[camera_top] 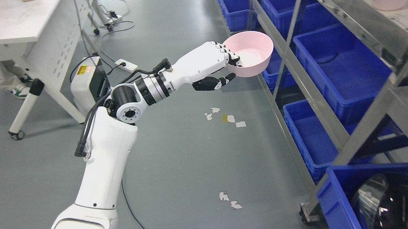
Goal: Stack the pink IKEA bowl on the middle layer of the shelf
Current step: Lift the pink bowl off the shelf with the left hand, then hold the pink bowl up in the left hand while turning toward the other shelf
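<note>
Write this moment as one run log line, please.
left hand | grips pink bowl by rim | held in air beside shelf | not yet placed

grey floor (pixel 186 156) with loose cables (pixel 113 25); white table (pixel 13 22) left, blue bins (pixel 340 70) right.

I see my left arm (pixel 107 158) rising from the lower left, elbow bent, forearm stretched up and rightward; the left hand (pixel 225 67) has fingers curled over a rim, thumb beneath.

The left hand (pixel 218 63) holds the pink bowl (pixel 248 53) by its rim, beside the metal shelf (pixel 335 134).
</note>
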`<state>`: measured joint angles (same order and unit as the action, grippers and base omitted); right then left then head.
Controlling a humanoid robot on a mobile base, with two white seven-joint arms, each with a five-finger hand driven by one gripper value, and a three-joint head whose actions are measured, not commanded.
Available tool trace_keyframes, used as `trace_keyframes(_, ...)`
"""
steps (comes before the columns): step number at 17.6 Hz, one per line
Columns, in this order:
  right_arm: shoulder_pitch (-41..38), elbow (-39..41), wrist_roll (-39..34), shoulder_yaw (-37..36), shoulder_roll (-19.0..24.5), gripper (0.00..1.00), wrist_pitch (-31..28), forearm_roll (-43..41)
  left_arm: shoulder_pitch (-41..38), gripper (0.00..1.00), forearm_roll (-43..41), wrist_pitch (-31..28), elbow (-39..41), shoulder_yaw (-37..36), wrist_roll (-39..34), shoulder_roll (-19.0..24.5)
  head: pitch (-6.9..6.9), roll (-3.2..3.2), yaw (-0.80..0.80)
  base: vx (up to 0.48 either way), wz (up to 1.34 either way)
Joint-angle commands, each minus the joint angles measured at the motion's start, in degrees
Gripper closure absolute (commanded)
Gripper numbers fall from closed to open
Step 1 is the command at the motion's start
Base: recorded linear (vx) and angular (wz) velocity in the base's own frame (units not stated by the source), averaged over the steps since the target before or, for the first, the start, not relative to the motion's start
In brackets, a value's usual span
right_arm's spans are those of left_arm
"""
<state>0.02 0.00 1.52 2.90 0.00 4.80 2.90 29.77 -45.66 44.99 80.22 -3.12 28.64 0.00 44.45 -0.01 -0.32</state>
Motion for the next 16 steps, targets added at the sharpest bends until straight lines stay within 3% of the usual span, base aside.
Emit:
trace_keyframes(1, -1.25, 1.00, -0.03, 0.00, -1.00, 0.00, -0.05, 0.00, -0.23, 0.99, -0.05, 0.01, 2.92, -0.48, 0.01, 1.00, 0.00, 0.00, 0.00, 0.135, 0.64)
trace_keyframes(16, -1.25, 1.00, -0.03, 0.00, -1.00, 0.00, -0.05, 0.00, -0.59, 0.99, 0.04, 0.01, 3.01, 0.22, 0.01, 1.00, 0.00, 0.00, 0.00, 0.258, 0.22)
